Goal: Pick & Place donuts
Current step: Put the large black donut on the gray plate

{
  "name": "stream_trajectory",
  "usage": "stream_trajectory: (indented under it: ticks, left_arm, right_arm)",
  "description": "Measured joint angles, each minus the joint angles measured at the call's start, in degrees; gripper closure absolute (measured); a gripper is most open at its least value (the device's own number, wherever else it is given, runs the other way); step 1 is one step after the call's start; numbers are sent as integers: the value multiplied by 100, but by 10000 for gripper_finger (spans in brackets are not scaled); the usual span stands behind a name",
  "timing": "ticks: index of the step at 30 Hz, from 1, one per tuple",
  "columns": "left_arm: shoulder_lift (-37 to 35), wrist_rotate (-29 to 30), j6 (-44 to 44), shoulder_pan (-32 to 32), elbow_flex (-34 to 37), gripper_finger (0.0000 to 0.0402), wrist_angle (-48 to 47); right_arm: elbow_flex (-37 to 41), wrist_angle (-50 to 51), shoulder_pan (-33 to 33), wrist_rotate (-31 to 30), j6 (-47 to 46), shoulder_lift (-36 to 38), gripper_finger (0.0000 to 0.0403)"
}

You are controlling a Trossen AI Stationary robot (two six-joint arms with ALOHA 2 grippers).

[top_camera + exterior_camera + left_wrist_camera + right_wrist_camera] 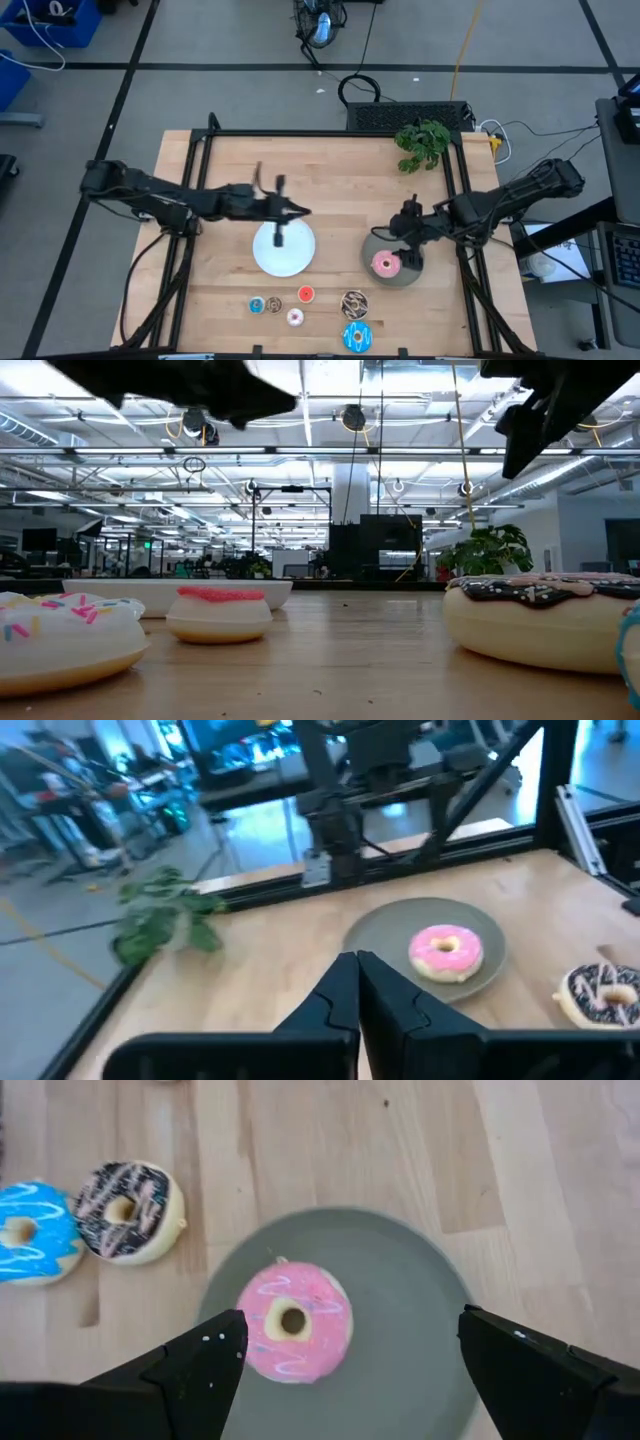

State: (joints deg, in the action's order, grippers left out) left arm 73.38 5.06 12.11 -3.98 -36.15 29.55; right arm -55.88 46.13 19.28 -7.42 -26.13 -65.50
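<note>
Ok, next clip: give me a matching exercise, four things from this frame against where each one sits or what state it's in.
Things:
1. pink donut
2. white plate
3. left gripper
4. blue donut

Places or states:
A. fingers shut, holding nothing
B. on the bare wood at the table's near edge
C. lying on the grey plate
D. nothing visible on it, under the left arm's tip

Pairs: 1-C, 2-D, 3-A, 4-B

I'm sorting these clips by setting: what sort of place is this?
Probably a robotics lab in an open industrial hall: a framed wooden table, exposed ceiling pipes and strip lights, and cables across a grey floor.
</note>
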Motion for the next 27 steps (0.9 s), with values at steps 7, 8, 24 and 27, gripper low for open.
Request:
stream_trajectory:
  ticks: [7,8,24,27]
  left_arm:
    - [-711,-299,-89,291,1171,397,1171]
    - [-755,-300,-129,334,1253,395,1157]
    - [-797,108,-121,471,1445,387,1170]
    - [-797,413,-121,471,1441,376,1307]
  right_arm:
    - [4,-246,15,30,-63,-32,64]
    - [35,-346,42,96,-65,-31,64]
    - [970,-3157,548,443,286,-549,64]
    - [482,-3035,624,422,395,-1071,66]
